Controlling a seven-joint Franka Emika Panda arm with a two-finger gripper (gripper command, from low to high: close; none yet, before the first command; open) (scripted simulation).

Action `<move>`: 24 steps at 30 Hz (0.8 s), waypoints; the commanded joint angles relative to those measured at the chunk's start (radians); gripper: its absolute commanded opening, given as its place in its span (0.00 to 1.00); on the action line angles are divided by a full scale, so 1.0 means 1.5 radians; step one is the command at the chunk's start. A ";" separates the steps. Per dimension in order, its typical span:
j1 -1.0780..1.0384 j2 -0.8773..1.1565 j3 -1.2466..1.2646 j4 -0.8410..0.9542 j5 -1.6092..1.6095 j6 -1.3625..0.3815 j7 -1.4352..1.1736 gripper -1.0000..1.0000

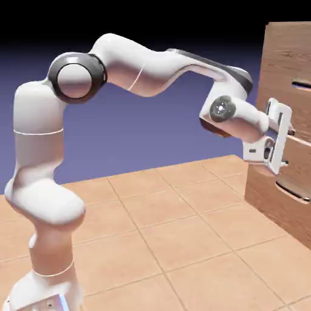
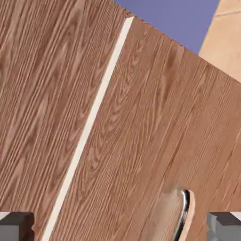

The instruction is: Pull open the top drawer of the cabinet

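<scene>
The pincer (image 1: 283,137) stands with its jaws wide apart and nothing between them. It points level at the front of the cabinet (image 1: 273,206), very close to the wood but, as far as the exterior view shows, not touching it. In the hand view its two grey fingertips (image 2: 16,226) sit far apart at the bottom corners.

The top drawer (image 1: 284,64) lies ahead of the pincer and mostly above it. Its slim handle (image 1: 302,85) is higher than the jaws, which face the pale seam (image 2: 89,127) between two drawer fronts.

A silvery bar (image 2: 184,212) shows ahead of the pincer, near one fingertip. With the view rolled, it may belong to either drawer, and I cannot tell which.

The drawer front is a wide, rigid wooden panel, smooth and flat, so it offers no purchase itself. The handle is the only place to take hold. It looks thin, hard and probably slick, so the jaws should straddle its middle and close firmly. The drawer likely slides straight out with some weight, so the pull should be level and square rather than angled.
</scene>
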 commanded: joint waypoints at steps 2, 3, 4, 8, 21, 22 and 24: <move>0.020 0.026 -0.025 0.032 0.058 -0.003 -0.010 0.50; 0.030 0.039 -0.038 0.047 0.087 -0.005 -0.015 0.50; 0.040 0.051 -0.051 0.063 0.116 -0.006 -0.020 0.50; 0.080 0.103 -0.102 0.127 0.232 -0.013 -0.040 0.50; 0.210 0.270 -0.267 0.332 0.608 -0.033 -0.104 0.50; 0.210 0.270 -0.267 0.332 0.608 -0.033 -0.104 0.50; 0.173 0.304 -0.247 0.380 0.579 -0.027 -0.053 0.50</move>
